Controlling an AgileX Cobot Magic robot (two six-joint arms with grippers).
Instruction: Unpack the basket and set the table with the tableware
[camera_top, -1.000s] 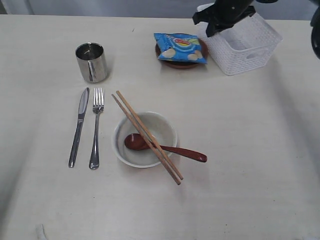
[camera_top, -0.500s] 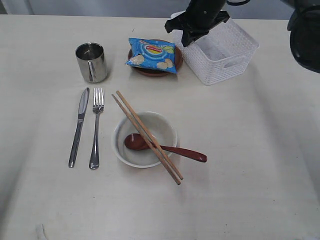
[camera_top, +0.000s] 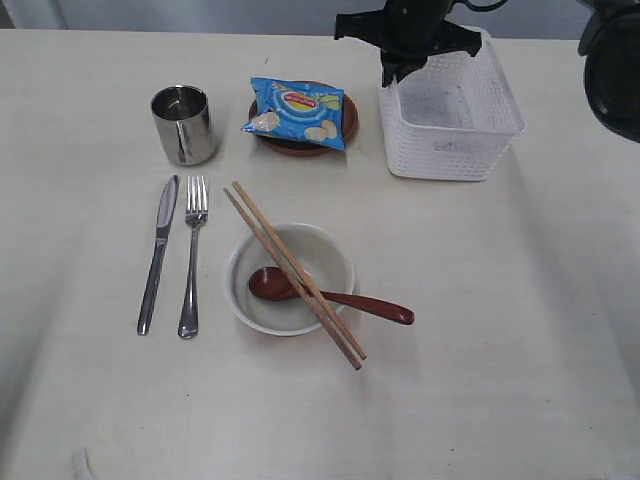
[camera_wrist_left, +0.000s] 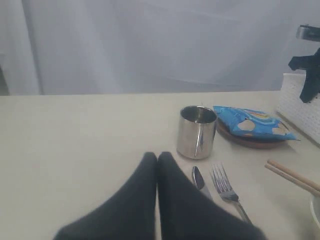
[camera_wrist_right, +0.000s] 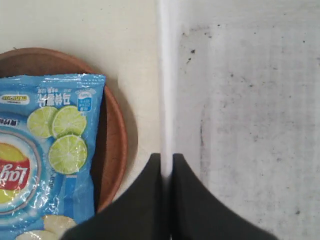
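Observation:
The white perforated basket (camera_top: 455, 125) stands at the back right of the table (camera_top: 500, 330), and my right gripper (camera_top: 392, 72) is shut on its left rim (camera_wrist_right: 167, 100). Beside it a small brown plate (camera_top: 345, 122) carries a blue chip bag (camera_top: 297, 110). A pale bowl (camera_top: 290, 278) in the middle holds a reddish-brown spoon (camera_top: 330, 293), with wooden chopsticks (camera_top: 296, 272) laid across it. To its left lie the fork (camera_top: 192, 256) and knife (camera_top: 157, 252), behind them the steel cup (camera_top: 183, 124). My left gripper (camera_wrist_left: 157, 157) is shut with nothing in it, hovering well away from the cup (camera_wrist_left: 197, 132).
The basket looks empty inside, with a speckled floor (camera_wrist_right: 245, 100). A pale curtain (camera_wrist_left: 150, 45) hangs behind the table's far edge. A dark piece of the robot (camera_top: 612, 60) sits at the upper right corner of the exterior view.
My right gripper has dragged the basket and turned it square to the table edge. The plate with the chip bag has slid left toward the cup.

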